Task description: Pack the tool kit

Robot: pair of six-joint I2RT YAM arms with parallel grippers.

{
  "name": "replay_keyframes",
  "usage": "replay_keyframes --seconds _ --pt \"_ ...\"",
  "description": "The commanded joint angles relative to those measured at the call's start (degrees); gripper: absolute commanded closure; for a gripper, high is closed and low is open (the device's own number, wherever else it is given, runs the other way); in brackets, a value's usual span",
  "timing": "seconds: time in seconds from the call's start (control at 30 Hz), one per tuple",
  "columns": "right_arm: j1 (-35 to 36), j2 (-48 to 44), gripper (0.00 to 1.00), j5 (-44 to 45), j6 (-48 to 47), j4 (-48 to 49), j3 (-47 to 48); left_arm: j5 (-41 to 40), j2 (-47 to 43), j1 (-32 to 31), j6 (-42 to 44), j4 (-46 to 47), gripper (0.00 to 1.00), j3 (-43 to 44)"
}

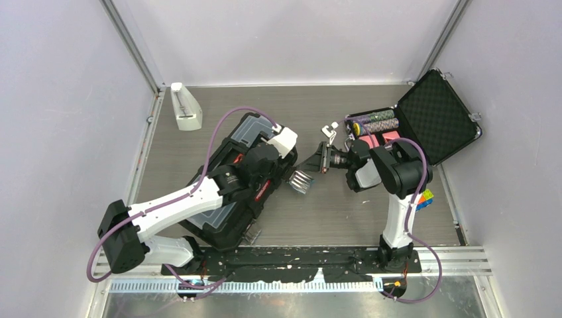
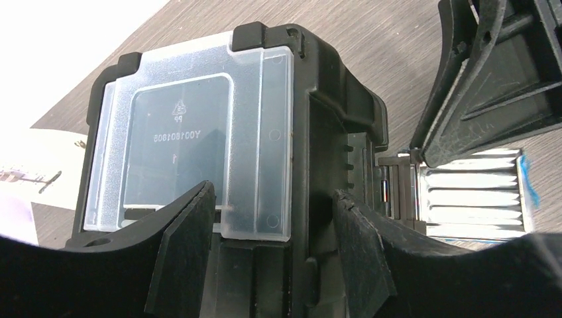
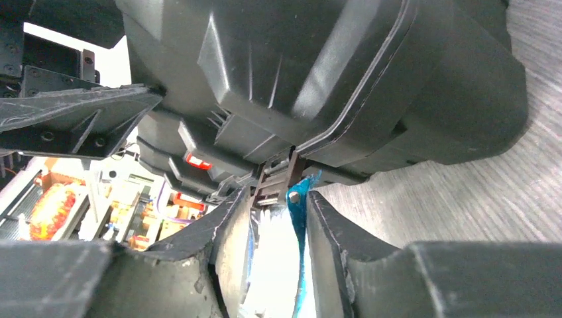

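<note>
The large black toolbox (image 1: pixel 228 225) lies slanted at the left of the table, with its clear grey lid compartment (image 2: pixel 199 132) facing up. My left gripper (image 1: pixel 265 169) hangs over its right end. In the left wrist view the left gripper (image 2: pixel 273 192) stands open, its fingers either side of the lid's corner and a black ridge. My right gripper (image 1: pixel 311 165) reaches in from the right and is shut on the toolbox's silver, blue-edged latch (image 1: pixel 301 180). In the right wrist view the latch (image 3: pixel 298 199) sits clamped between the fingers under the toolbox (image 3: pixel 331 79). No loose tools show.
A smaller foam-lined black case (image 1: pixel 424 119) with poker chips stands open at the back right. A colourful cube (image 1: pixel 424 199) sits by the right arm. A white object (image 1: pixel 185 106) stands at the back left. Walls enclose the table on three sides.
</note>
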Motion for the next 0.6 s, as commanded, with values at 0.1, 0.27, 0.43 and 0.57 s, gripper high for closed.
replay_keyframes --seconds 0.1,0.27,0.43,0.57 --pt "2.10 -7.48 0.67 -6.36 -1.38 -12.16 -1.84 0.70 1.88 2.25 -0.50 -3.77 0.38 -1.55" --pt "4.52 -16.15 0.74 0.56 -28.28 -55.27 4.16 2.17 1.57 2.25 -0.77 -3.29 0.38 -1.41" --pt "6.89 -21.48 0.86 9.60 -41.40 -88.38 14.34 3.65 0.64 2.29 -1.28 -2.70 0.38 -1.36" --pt "6.91 -22.96 0.86 10.68 -39.40 -94.51 18.48 5.56 -0.82 2.25 -1.84 -2.46 0.38 -1.26"
